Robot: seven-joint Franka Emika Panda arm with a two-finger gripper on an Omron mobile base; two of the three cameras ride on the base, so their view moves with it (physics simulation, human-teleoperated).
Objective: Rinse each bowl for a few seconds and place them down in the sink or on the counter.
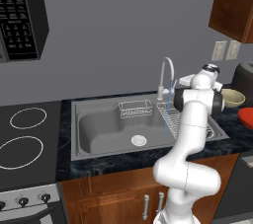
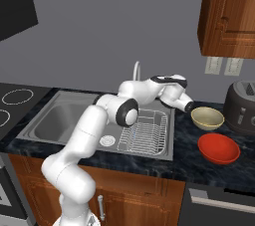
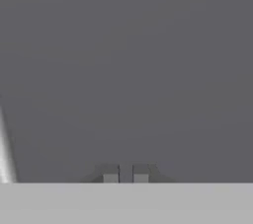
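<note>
Right base view first: we see the tan bowl (image 2: 207, 118) sitting upright on the dark marbled surface (image 2: 187, 145), just to the right of the sink (image 2: 60, 120). The red bowl (image 2: 218, 148) sits on the same surface, just in front of the tan one, nearer the front edge. The two are close together; we cannot tell if they touch.

Our claw (image 2: 191, 107) is near the tap, away from the tan bowl. In the hand view the two fingertips (image 3: 111, 174) stand pressed nearly together, a thin gap between them, and plain grey wall lies beyond.

From the left base view the tan bowl (image 1: 232, 97) peeks out behind the arm's elbow, and the red bowl (image 1: 246, 117) shows at the right edge. A thin stream of water (image 1: 167, 112) falls from the curved tap (image 1: 166, 72) — it lands on the wire rack (image 1: 170, 119) side of the sink (image 1: 99, 124).

Further right stands a dark toaster (image 2: 241, 106), behind both bowls. Far left we have the stovetop (image 1: 27, 136) with its white rings.
</note>
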